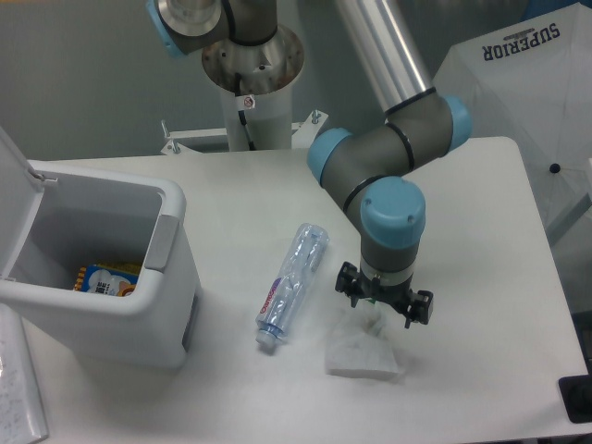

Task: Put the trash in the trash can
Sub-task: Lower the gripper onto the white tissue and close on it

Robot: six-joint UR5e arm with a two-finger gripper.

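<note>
A crushed clear plastic bottle (290, 285) with a red-and-blue label lies on the white table, pointing from upper right to lower left. A crumpled translucent white wrapper (363, 351) rests to its right, near the table's front. My gripper (383, 306) hangs open directly over the wrapper's top edge, its two dark fingers spread, nothing between them. The white trash can (102, 268) stands at the left with its lid up; a colourful packet lies inside it.
The arm's base column (252, 74) rises at the back of the table. A white fabric sheet with "SUPERIOR" lettering (523, 83) hangs at the right. The table's right edge (555, 277) runs close to the arm.
</note>
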